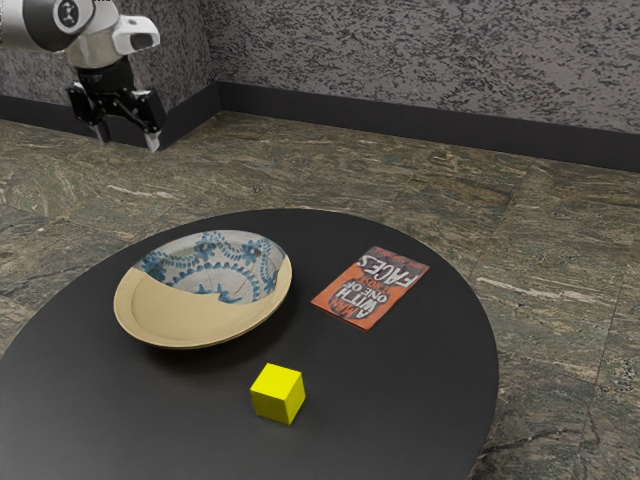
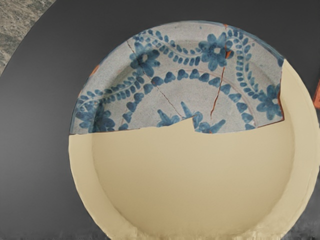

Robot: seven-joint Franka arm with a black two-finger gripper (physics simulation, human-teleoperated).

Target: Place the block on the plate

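Near, the block (image 1: 277, 393) sits on the table (image 1: 400, 420), still to be picked. Beyond, towards the exterior view's left, the plate (image 1: 200, 312) faces up, ready to receive it. Far left, the gripper (image 1: 127, 138) hangs high, spread and empty, probably for clearance.

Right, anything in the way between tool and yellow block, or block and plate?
Tool to block: the plate lies along that line in the exterior view, but the open tool hangs higher, so probably no obstruction. Block to plate: nothing visible between; the book sits off to the side.
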